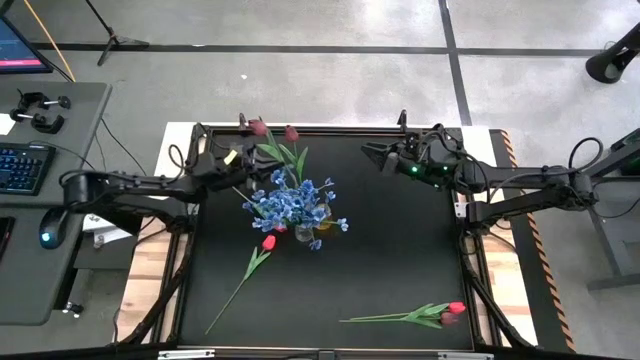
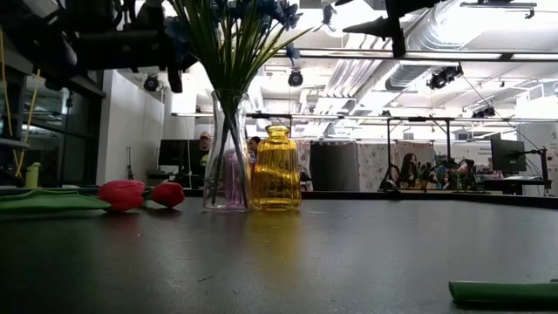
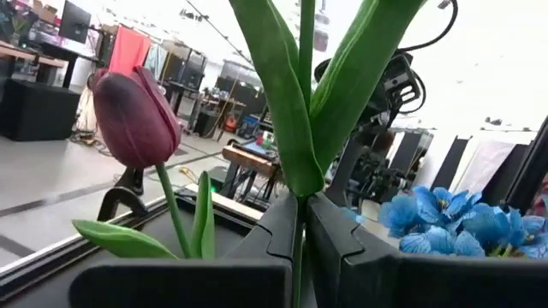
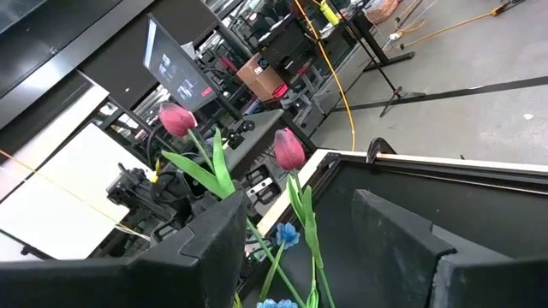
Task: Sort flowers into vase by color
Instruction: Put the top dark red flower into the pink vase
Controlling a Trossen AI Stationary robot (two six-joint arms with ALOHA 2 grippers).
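Three maroon tulips (image 1: 259,127), two red tulips (image 1: 268,242)

Mid-mat was crowded: blue blossoms (image 1: 293,205) spread wide over the clear vase (image 2: 227,153), w/ the yellow vase (image 2: 275,167) touching beside it, so straight-down access there was blocked. Left gripper (image 1: 238,158) held a maroon tulip (image 1: 272,130) upright, leaves fanning over the far-left of the mat. Right gripper (image 1: 378,154) hung open at far right, well apart. Red tulip (image 1: 262,252) lay near-left, a red and maroon pair (image 1: 447,313) at near-right edge; btwn them, the black mat (image 1: 390,250) lay bare, an open lane.
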